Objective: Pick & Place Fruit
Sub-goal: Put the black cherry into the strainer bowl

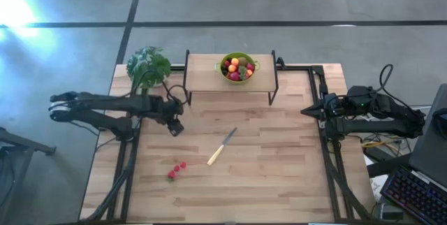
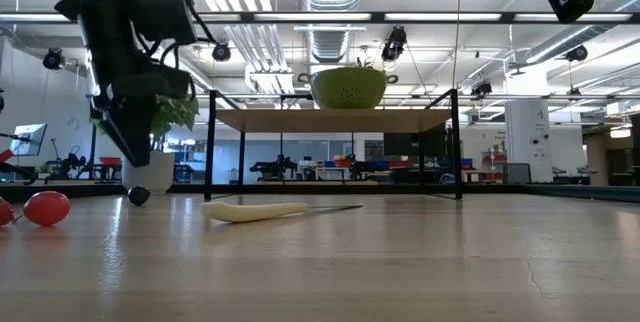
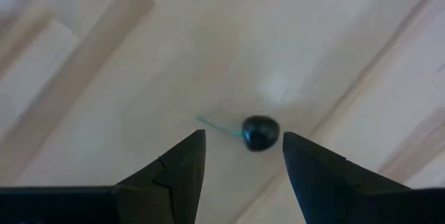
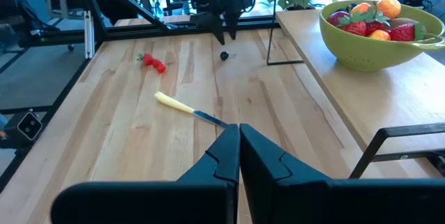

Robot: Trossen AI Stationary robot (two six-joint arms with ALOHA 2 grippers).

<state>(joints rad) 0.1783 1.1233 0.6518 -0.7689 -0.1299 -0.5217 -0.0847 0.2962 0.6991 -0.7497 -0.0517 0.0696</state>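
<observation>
Fruit (image 1: pixel 237 68) fills a green colander bowl (image 1: pixel 226 73) that stands on a low raised shelf (image 1: pixel 209 77) toward twelve o'clock on the wooden table (image 1: pixel 279 169) in the high view: red strawberry-like pieces, orange-yellow ones and a brown-green ball, heaped to the rim. More pieces lie loose on the tabletop. A small group of red strawberries (image 1: pixel 175 170) sits near seven o'clock of the table's middle, and a pale-handled knife (image 1: pixel 221 147) lies at the middle itself, handle toward seven o'clock, blade toward one. A single dark berry (image 3: pixel 261 132) with a thin green stem rests on the wood just beyond the left gripper (image 1: pixel 176 128), which hangs above the table at about ten o'clock of the knife, fingers spread apart and nothing between them; in the left wrist view the berry shows in the gap ahead of the two fingertips, untouched. A leafy potted plant (image 1: pixel 147 66) stands at the table's far left corner, behind that arm. The right gripper (image 1: pixel 309 112) waits at the table's three o'clock edge, its fingers pressed together and empty.
</observation>
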